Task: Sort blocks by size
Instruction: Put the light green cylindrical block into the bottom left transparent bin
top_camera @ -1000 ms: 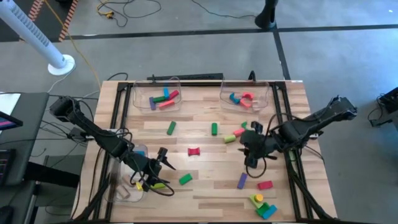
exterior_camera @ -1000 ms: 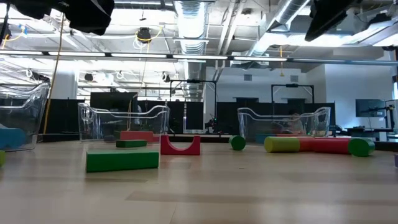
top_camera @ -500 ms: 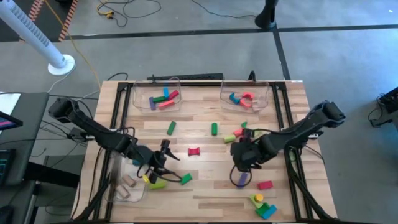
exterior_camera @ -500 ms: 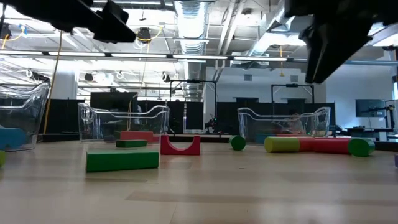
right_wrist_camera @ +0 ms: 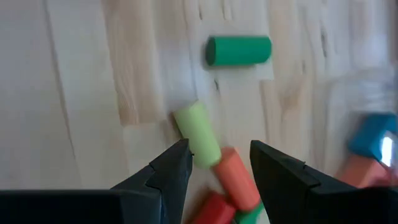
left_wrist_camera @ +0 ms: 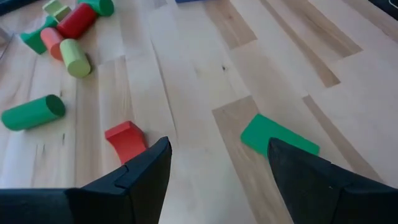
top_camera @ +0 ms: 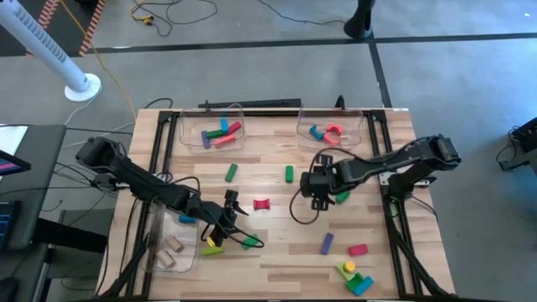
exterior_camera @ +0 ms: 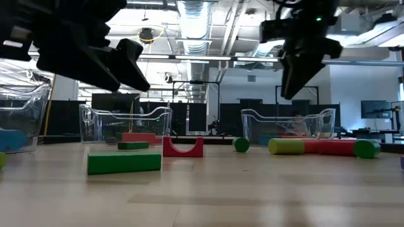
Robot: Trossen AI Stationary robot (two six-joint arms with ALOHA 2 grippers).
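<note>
Loose blocks lie flat on the tabletop (top_camera: pixel 277 252): a green bar (left_wrist_camera: pixel 278 135) angled diagonally just ahead of the left tool (left_wrist_camera: pixel 214 163), a red arch (top_camera: pixel 262 204) mid-table, a green cylinder (right_wrist_camera: pixel 239 50) lying on its side, and a pale-green cylinder (right_wrist_camera: pixel 197 134) end to end with an orange cylinder (right_wrist_camera: pixel 236 178), both running diagonally. Left arm reaches low across the near-left tabletop, tool partly open and empty; right arm stretches in from the right, right tool (right_wrist_camera: pixel 214 163) partly open, empty, above the pale-green/orange pair. Two clear bins (top_camera: pixel 210 130) at the far edge hold mixed blocks, and a near-left bin (top_camera: pixel 172 252) holds plain wood ones.
</note>
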